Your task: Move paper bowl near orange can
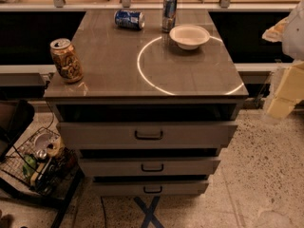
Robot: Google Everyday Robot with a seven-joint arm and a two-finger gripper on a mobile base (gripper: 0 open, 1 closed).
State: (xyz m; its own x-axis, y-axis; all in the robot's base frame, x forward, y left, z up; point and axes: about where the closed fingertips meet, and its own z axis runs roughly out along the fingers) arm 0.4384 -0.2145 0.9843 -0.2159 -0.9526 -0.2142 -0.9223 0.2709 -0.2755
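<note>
place: likely office | drawer cabinet (190, 136), speckled floor (266, 175) | gripper (284, 93) at right edge

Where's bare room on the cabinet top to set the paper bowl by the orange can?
Free on the cabinet top: front and middle, right of the orange can. Crowded: the back edge, holding blue can, slim can and paper bowl. The gripper hangs off the right side.

**Bowl and can at opposite corners**

We note the paper bowl (189, 36), off-white, open side up, back right on the cabinet top (118, 65). Orange can (66, 60) stands upright at the front-left corner, well apart. Gripper (284, 94) hangs off the right side.
</note>
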